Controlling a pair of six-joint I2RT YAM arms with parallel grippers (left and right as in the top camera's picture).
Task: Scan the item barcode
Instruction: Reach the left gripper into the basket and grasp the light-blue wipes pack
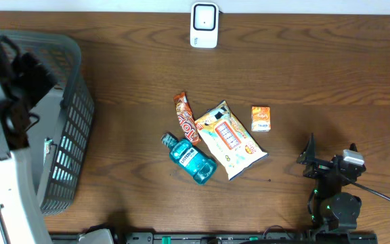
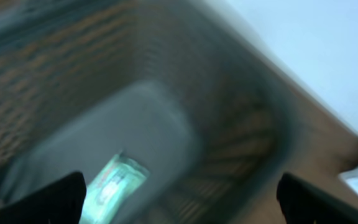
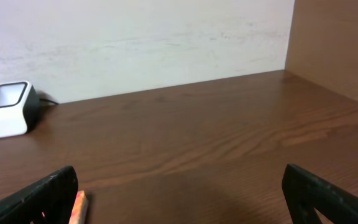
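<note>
The basket (image 1: 66, 135) at the left holds a greenish packet (image 2: 114, 183) on its floor, and the left gripper (image 2: 180, 180) hangs above it, jaws spread wide and empty. The next item likely comes from the cluster mid-table: snack bag (image 1: 230, 139), blue bottle (image 1: 191, 159), candy bar (image 1: 186, 118) or small orange box (image 1: 261, 118); grip it clear of its barcode and face that squarely to the scanner (image 1: 204, 25) at the far edge. The right gripper (image 3: 179, 171), likewise wide and empty, sits low at the near right, facing the scanner.
</note>
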